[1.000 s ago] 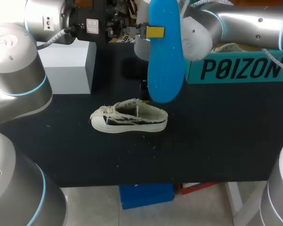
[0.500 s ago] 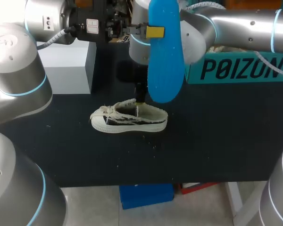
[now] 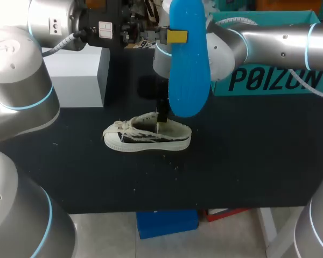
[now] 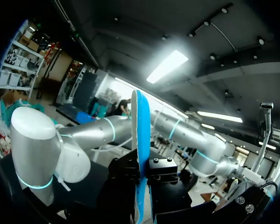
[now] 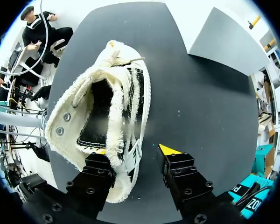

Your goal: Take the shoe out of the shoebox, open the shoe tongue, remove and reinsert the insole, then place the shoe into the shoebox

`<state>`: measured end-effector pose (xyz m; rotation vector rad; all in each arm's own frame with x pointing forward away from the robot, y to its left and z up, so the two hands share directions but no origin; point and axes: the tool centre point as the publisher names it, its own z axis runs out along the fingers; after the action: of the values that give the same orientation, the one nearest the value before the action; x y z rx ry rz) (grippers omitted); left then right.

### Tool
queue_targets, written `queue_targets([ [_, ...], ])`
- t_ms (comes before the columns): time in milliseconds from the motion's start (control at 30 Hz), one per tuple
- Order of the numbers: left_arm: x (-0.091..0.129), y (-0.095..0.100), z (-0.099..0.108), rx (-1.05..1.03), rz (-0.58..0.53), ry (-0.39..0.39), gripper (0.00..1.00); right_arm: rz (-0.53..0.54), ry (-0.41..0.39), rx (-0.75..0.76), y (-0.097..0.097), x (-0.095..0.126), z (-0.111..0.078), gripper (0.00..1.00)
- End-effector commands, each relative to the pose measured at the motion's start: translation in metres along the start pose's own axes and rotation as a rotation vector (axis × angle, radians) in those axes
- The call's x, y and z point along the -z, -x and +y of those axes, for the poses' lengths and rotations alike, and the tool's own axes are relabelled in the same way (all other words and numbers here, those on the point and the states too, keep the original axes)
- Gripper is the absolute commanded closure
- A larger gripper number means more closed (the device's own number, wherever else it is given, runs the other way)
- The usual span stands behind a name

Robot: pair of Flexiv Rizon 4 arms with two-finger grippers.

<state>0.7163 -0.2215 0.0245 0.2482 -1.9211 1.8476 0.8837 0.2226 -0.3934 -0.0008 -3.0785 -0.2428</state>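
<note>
The black worktop (image 3: 247, 161) fills the middle of the head view; my right arm (image 3: 280, 37) crosses its upper right and has swung lower and further left than a second ago, so its wrist now hangs over the shoe's heel; my left arm (image 3: 48, 21) stays along the top left, unmoved; the teal shoebox (image 3: 269, 78) sits at the upper right edge behind the right arm, and a pale block (image 3: 75, 75) stands at the upper left; the blue insole (image 3: 188, 59) hangs upright at top centre, toe end down, exactly where it was before; my left fingers (image 4: 141, 170) are clamped on it from both sides, the insole standing edge-on between them; the shoe (image 3: 148, 134) lies on its sole at centre left, toe to the left, not shifted; it is out of the shoebox and well apart from it; my right fingers (image 5: 135, 150) are spread apart, one above the heel end of the shoe's opening, the other outside over bare worktop, with the shoe's side wall between them but not pinched.
</note>
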Motion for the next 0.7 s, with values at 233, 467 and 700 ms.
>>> queue_targets([
  [233,-0.001,0.000,0.001,-0.001,-0.003,-0.002,1.00,0.042,0.010,0.018,-0.001,-0.019,0.010,0.57],
  [467,-0.001,0.000,0.001,-0.001,-0.003,-0.002,1.00,0.103,-0.018,0.051,-0.004,-0.025,0.018,1.00],
  [700,-0.001,0.000,0.001,-0.001,-0.003,-0.002,1.00,0.131,-0.012,0.061,-0.004,-0.026,0.019,1.00],
])
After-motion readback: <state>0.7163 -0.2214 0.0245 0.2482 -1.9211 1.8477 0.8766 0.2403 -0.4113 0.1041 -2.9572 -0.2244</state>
